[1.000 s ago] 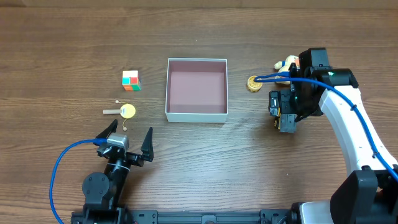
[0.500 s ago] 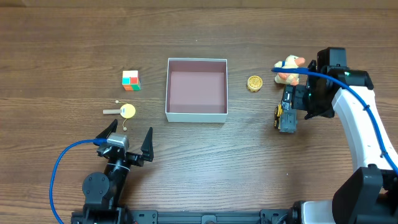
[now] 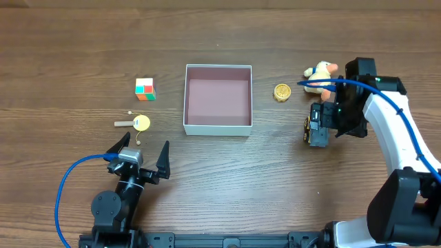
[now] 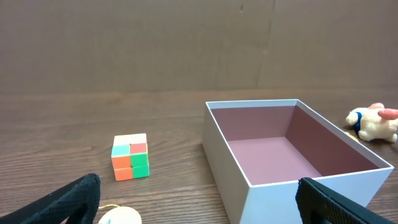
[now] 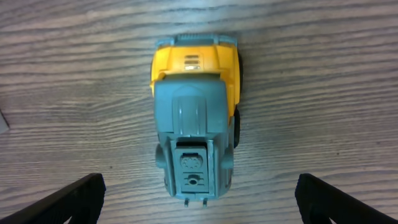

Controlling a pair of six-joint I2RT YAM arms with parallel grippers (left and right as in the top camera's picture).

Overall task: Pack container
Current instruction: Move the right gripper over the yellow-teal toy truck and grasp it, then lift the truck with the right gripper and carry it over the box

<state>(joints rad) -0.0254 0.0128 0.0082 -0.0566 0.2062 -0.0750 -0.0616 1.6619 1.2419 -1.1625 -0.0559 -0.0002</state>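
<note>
**Right gripper spread over the toy truck, box to its left**

Closest to me, the left gripper (image 3: 143, 153) sits by its base, splayed wide and holding nothing. On the other side, the right gripper (image 5: 199, 190) hangs wide open directly over the yellow-and-grey toy truck (image 5: 196, 118), one finger off each flank and clear of it. The truck's long axis runs between the fingers, so I judge the next move to be a straight drop and a squeeze across its width. The container (image 3: 218, 128) stands mid-table with nothing in it, left of the truck and well apart from it. The left arm is plainly the nearer one. Farther out lie a gold coin-like disc (image 3: 282, 92) and a plush toy (image 3: 318, 73).
</note>
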